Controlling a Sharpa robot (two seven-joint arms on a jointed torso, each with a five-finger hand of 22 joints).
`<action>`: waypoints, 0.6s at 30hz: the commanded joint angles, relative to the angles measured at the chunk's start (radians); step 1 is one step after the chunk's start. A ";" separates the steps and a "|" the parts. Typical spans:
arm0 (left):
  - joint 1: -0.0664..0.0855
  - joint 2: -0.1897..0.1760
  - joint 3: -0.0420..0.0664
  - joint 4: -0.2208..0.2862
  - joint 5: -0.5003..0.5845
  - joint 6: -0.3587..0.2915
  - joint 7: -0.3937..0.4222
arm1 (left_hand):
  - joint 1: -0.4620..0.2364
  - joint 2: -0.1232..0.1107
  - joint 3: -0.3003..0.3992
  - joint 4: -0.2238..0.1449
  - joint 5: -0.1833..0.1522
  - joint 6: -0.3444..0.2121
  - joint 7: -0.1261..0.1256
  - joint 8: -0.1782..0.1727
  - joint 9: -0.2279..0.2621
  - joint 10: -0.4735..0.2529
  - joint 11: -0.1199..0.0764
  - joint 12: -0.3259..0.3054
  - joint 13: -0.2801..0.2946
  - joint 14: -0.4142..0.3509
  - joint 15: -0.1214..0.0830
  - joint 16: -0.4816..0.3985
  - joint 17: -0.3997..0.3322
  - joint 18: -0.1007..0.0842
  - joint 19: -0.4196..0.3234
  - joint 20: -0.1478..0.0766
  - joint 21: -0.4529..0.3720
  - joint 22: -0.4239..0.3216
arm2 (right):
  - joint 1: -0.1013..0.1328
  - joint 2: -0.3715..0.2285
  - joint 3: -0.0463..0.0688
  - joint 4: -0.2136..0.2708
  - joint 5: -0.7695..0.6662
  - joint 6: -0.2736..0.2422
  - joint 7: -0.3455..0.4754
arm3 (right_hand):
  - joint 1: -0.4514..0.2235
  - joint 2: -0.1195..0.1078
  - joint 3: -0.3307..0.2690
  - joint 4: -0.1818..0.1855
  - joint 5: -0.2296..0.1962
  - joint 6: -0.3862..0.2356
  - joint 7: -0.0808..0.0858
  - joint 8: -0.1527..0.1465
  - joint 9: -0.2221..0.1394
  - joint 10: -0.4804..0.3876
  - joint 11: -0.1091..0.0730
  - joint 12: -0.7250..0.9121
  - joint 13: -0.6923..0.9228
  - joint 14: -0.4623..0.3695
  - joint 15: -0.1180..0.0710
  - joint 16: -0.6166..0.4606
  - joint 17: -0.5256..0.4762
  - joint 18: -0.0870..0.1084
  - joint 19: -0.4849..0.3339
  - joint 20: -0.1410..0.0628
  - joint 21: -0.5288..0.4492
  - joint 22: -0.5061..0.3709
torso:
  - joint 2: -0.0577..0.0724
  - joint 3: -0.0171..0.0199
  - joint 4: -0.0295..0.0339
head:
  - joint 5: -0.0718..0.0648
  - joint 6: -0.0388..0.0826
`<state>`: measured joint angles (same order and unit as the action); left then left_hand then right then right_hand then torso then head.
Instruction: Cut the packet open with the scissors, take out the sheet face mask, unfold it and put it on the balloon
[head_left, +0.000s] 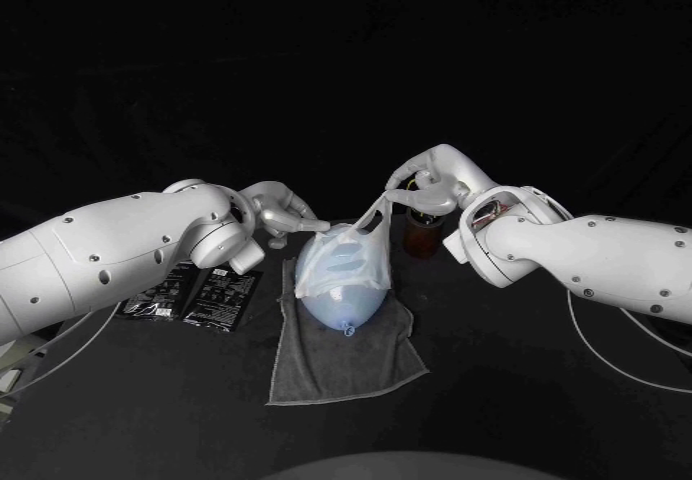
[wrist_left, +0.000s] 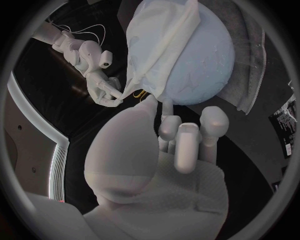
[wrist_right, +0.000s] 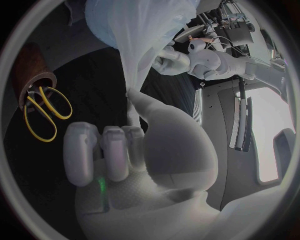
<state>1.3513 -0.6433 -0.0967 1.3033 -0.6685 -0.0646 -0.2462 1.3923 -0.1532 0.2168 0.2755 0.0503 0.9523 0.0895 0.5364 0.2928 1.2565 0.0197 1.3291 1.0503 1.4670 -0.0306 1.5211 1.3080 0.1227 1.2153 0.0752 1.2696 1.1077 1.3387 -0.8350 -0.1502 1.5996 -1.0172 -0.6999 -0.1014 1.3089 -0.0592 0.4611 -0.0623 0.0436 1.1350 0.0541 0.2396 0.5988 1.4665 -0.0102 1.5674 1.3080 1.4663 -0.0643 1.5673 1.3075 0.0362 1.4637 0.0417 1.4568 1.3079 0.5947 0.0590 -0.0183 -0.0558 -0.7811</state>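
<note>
currently the right hand (head_left: 411, 185) pinches the sheet mask (head_left: 346, 255) by its edge above the balloon (head_left: 343, 305); a tug could drag it off. left hand (head_left: 286, 215) grip: cannot tell.

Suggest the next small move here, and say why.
Probably lower the right robot hand to lay its pinched corner of the white sheet face mask down; that corner is lifted off the pale blue balloon, which lies on the grey towel.

Right hand (head_left: 417, 180) raised, fingers pinched; left hand (head_left: 283, 213) fingers loosely extended.
</note>
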 joint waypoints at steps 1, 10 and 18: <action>0.000 0.007 0.001 -0.001 -0.038 0.022 -0.017 | 0.003 -0.004 -0.004 -0.002 -0.002 0.010 0.001 0.007 0.000 0.011 0.000 0.007 0.012 0.038 -0.007 0.007 0.046 -0.014 0.011 -0.001 0.009 0.011 | 0.001 -0.002 0.001 0.003 -0.012 -0.007 0.000 | -0.010 -0.002 0.004 0.000 0.005 0.005 0.000 0.004 0.002 0.104 -0.007 0.003 0.263 0.105 -0.007 0.004 0.263 -0.009 0.058 -0.008 -0.001 0.227 | 0.000 -0.0004 0.0000 | 0.001 -0.003; 0.000 0.017 0.001 -0.009 -0.070 0.014 -0.043 | -0.031 -0.009 -0.038 0.014 -0.002 0.029 -0.005 0.008 -0.003 0.042 -0.006 0.024 0.047 0.053 -0.012 0.015 0.085 -0.022 0.040 -0.007 0.034 0.046 | 0.001 -0.005 0.001 0.010 -0.012 -0.010 -0.003 | -0.010 -0.002 0.004 0.000 0.005 0.005 0.000 0.004 0.002 0.104 -0.007 0.003 0.263 0.105 -0.007 0.004 0.263 -0.009 0.058 -0.008 -0.001 0.227 | 0.000 0.0002 -0.0001 | 0.003 -0.008; 0.000 0.025 0.001 -0.007 -0.090 0.003 -0.057 | 0.088 0.011 0.012 -0.034 0.000 0.050 -0.021 0.004 -0.008 0.055 -0.022 0.024 0.059 0.061 -0.027 0.019 0.106 -0.026 0.057 -0.015 0.050 0.067 | 0.001 -0.006 0.001 0.013 -0.012 -0.010 -0.005 | -0.012 -0.002 0.006 -0.001 0.005 0.005 0.000 0.005 0.003 0.104 -0.007 0.003 0.263 0.105 -0.007 0.004 0.263 -0.010 0.059 -0.008 0.000 0.227 | 0.000 -0.0003 0.0000 | 0.006 -0.013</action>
<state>1.3520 -0.6216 -0.0956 1.2928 -0.7343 -0.0636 -0.2862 1.4721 -0.1422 0.2245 0.2416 0.0501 0.9990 0.0680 0.5406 0.2846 1.3088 -0.0001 1.3510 1.1073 1.4652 -0.0503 1.5344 1.3080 0.1072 1.2672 0.0593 1.3160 1.1735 1.3387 -0.8408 -0.1502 1.6112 -1.0172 -0.7051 -0.1045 1.3090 -0.0592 0.4610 -0.0623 0.0463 1.1326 0.0531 0.2394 0.6005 1.4665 -0.0102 1.5671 1.3078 1.4662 -0.0642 1.5650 1.3080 0.0362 1.4660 0.0393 1.4567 1.3077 0.5944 0.0587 -0.0183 -0.0511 -0.7926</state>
